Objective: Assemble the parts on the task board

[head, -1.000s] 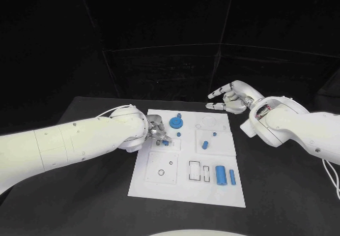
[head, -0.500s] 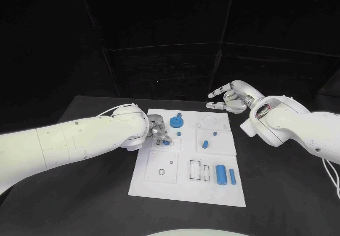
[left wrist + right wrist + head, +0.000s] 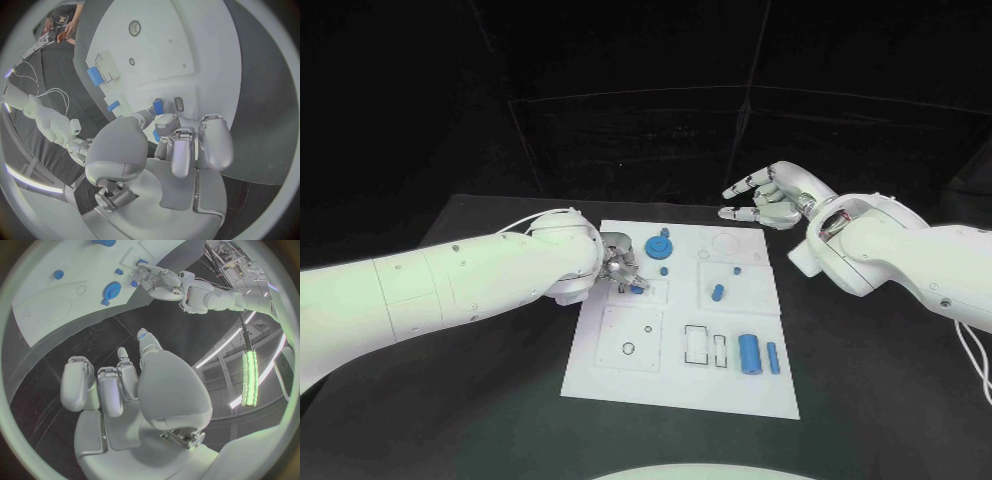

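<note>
Nothing much has shifted: left hand [image 3: 620,268] pinches a small blue part [image 3: 636,289] over the task board [image 3: 678,385], right hand [image 3: 769,198] hovers open and empty beyond it, several parts unseated.

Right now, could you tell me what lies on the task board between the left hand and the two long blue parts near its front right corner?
In the head view, two empty rectangular slots on the task board lie between the left hand and the long blue parts.
</note>
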Controlling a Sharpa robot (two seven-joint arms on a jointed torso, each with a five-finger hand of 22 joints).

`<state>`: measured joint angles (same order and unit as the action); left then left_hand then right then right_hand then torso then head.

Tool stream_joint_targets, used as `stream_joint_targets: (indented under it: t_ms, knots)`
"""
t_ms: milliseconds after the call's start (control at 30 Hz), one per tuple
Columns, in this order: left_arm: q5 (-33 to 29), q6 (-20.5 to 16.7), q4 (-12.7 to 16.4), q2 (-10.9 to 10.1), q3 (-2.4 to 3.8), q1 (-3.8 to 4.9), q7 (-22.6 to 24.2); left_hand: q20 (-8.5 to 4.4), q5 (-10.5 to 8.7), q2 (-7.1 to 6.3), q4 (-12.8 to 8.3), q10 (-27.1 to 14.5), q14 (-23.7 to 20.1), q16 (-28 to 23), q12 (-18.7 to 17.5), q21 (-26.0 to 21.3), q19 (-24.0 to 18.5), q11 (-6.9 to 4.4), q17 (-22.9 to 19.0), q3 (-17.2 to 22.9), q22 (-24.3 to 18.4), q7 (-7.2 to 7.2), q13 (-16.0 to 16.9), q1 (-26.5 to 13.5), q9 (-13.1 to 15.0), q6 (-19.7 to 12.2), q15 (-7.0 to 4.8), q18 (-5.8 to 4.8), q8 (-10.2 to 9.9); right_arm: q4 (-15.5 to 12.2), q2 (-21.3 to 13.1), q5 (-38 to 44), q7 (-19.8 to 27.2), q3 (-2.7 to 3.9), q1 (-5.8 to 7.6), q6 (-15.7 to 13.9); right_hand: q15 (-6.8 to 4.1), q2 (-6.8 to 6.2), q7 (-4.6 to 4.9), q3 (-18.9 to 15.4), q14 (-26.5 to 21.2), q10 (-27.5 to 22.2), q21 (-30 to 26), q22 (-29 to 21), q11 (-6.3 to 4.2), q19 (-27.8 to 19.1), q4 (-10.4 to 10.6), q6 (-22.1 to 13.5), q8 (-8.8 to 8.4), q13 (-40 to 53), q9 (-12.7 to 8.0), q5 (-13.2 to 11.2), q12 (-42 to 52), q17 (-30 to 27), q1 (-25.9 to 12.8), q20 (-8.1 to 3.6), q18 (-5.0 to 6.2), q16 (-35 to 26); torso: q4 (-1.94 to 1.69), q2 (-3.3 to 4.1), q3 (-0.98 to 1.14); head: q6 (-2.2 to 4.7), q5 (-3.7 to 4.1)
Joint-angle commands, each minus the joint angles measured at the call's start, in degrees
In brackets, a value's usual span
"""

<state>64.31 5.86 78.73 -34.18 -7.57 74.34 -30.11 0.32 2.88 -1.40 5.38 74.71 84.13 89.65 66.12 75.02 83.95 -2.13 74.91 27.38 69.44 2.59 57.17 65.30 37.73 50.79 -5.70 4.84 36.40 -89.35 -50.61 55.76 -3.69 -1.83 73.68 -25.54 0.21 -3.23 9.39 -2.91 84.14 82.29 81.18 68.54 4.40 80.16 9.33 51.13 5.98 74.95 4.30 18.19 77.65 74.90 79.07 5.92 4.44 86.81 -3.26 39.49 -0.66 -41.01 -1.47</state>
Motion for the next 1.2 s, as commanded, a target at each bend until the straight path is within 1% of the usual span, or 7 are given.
stream_joint_targets:
  t_ms: [33, 133, 233, 333, 433, 567, 1200]
  knots:
    - [0.3, 2.3, -0.2, 0.3, -0.16, -0.20, -0.4, 0.08, 0.18, 0.05, -9.1, 0.2, 5.9, 0.4, 0.0, 0.2, 1.2, 0.08, 15.1, 9.9, 0.2, -0.38, 0.0, -0.2, 0.2, 0.1, 0.04, -0.72, 0.4, 0.0, 0.1, 0.2, 0.0, 0.03, 0.13, 0.2, -0.45, 0.62, -0.11, 0.0, 3.9, -0.3, -0.3, -0.1, -0.23, -0.2, -0.3, 0.4, 0.23, 3.1, 0.0, 0.2, -0.2, 6.1, 0.2, -0.08, -0.14, -0.3, -0.04, 0.00, 0.01, -0.05, -0.01]
    - [0.3, 2.3, -0.6, 0.6, -0.16, -0.19, -0.4, 0.11, 0.17, -0.03, -8.7, 0.3, 5.9, 0.4, 0.1, 0.2, 1.2, 0.08, 15.1, 10.1, 0.2, -0.39, 0.0, -0.8, 0.3, 0.2, 0.06, -0.73, 0.5, 0.0, 0.2, 0.2, 0.0, 0.03, 0.13, 0.2, -0.45, 0.62, -0.11, 0.0, 3.9, -0.3, -0.3, -0.1, -0.23, -0.2, -0.3, 0.4, 0.23, 3.1, 0.0, 0.2, -0.2, 6.1, 0.2, -0.08, -0.14, -0.3, -0.04, 0.01, -0.01, -0.02, -0.05]
    - [0.3, 2.2, -1.1, 1.0, -0.16, -0.19, -0.4, 0.14, 0.08, -0.22, -7.3, 0.5, 5.9, 0.4, 0.4, 0.3, 1.2, 0.04, 15.1, 9.6, 0.4, -0.53, 0.2, -2.6, 0.6, 0.6, 0.06, -0.76, 0.9, 0.1, 0.3, 0.2, 0.1, 0.03, 0.13, 0.2, -0.45, 0.62, -0.11, 0.0, 3.9, -0.3, -0.3, -0.1, -0.23, -0.2, -0.3, 0.4, 0.23, 3.1, 0.0, 0.2, -0.2, 6.1, 0.2, -0.08, -0.14, -0.3, 0.02, -0.03, 0.02, -0.04, -0.08]
    - [0.3, 2.3, -1.6, 1.4, -0.16, -0.18, -0.4, 0.09, 0.05, -0.46, -5.7, 0.7, 5.9, 0.4, 0.7, 0.4, 1.3, -0.09, 15.1, 8.5, 0.6, -0.71, 0.4, -4.4, 0.9, 0.9, -0.02, -0.78, 1.2, 0.1, 0.3, 0.2, 0.1, 0.03, 0.13, 0.3, -0.45, 0.62, -0.11, 0.0, 3.9, -0.3, -0.3, -0.1, -0.23, -0.2, -0.3, 0.4, 0.23, 3.1, 0.0, 0.2, -0.2, 6.1, 0.2, -0.08, -0.14, -0.3, 0.00, -0.02, 0.03, 0.02, -0.05]
    - [0.3, 2.9, -2.2, 1.8, -0.16, -0.17, -0.4, 0.00, 0.03, -1.16, -4.3, 0.9, 5.9, 0.4, 1.1, 0.6, 1.4, -0.24, 15.1, 6.8, 1.0, -0.91, 0.7, -6.2, 1.1, 1.4, -0.14, -0.84, 1.5, 0.1, 0.4, 0.2, 0.1, 0.03, 0.13, 0.3, -0.45, 0.62, -0.11, 0.0, 3.9, -0.3, -0.3, -0.1, -0.23, -0.2, -0.3, 0.4, 0.23, 3.1, 0.0, 0.2, -0.2, 6.1, 0.2, -0.08, -0.14, -0.3, 0.01, -0.03, 0.04, -0.01, -0.05]
    - [0.3, 3.5, -2.9, 2.3, -0.15, -0.17, -0.4, -0.12, 0.03, -1.59, -3.2, 1.0, 5.9, 0.4, 1.4, 0.8, 1.4, -0.40, 15.1, 5.0, 1.3, -1.11, 0.9, -7.7, 1.4, 1.8, -0.27, -0.89, 1.8, 0.2, 0.4, 0.2, 0.1, 0.03, 0.13, 0.3, -0.46, 0.70, -0.11, 0.0, 3.9, -0.3, -0.4, -0.2, -0.23, -0.2, -0.3, 0.4, 0.25, 3.1, 0.0, 0.2, -0.2, 5.9, 0.1, -0.09, -0.10, -0.3, 0.01, -0.06, 0.03, 0.04, -0.02]
    - [0.3, 4.3, -4.7, 3.5, -0.15, -0.16, -0.5, -0.45, 0.04, -1.75, -1.7, 1.5, 5.9, 0.4, 2.2, 1.3, 1.7, -0.82, 15.1, 1.7, 2.2, -1.60, 1.6, -9.1, 2.1, 2.7, -0.64, -1.04, 2.7, 0.2, 0.4, 0.2, 0.1, 0.03, 0.13, 0.4, -0.46, 0.72, -0.11, -0.1, 3.9, -0.4, -0.5, -0.4, -0.24, -0.3, -0.3, 0.4, 0.27, 3.0, 0.0, 0.2, -0.4, 5.7, 0.1, -0.09, -0.07, -0.4, -0.07, -0.01, -0.01, 0.13, 0.19]
